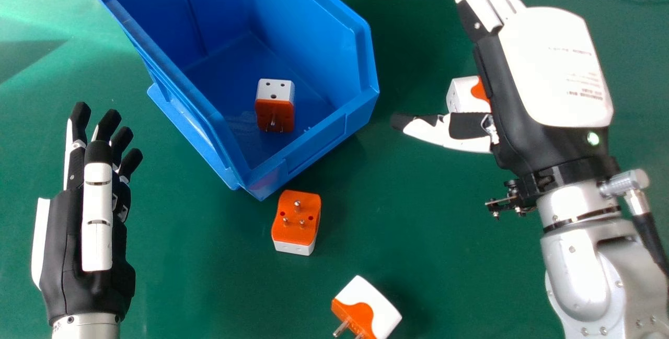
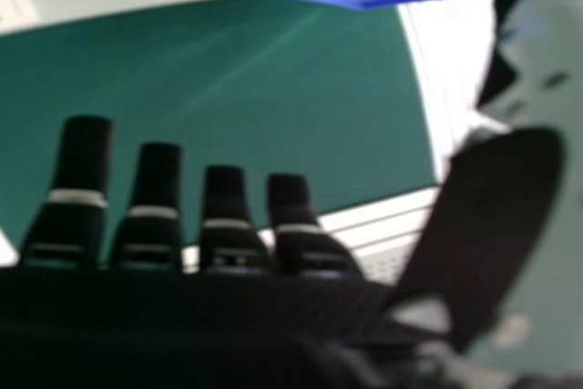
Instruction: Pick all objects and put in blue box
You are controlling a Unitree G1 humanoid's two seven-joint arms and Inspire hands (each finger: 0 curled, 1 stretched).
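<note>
Your right hand [image 1: 554, 72]: fingers straight, thumb [image 1: 426, 131] apart. Adapter [image 1: 462, 94] half hidden behind it, at blue box's [image 1: 313, 31] 3 o'clock. Risk: low thumb sweep knocks it away. Left hand [image 1: 65, 255], 8 o'clock: relaxed.

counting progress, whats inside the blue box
One orange and white plug adapter stands on the floor of the blue box. The left wall hides the floor just inside it, so I can't tell what's there.
</note>
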